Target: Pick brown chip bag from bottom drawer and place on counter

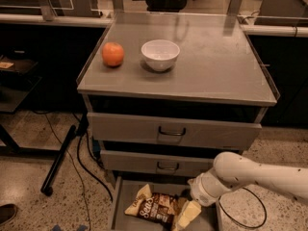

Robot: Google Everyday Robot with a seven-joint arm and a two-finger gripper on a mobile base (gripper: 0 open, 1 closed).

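At the bottom of the frame the gripper (186,216) sat low in the bottom drawer (120,201), right against the right end of the brown chip bag (154,207). Whether it had a hold I could not tell. A pinch on that crinkly corner alone might slip, or the bag might snag the drawer above on its way to the counter (216,71).
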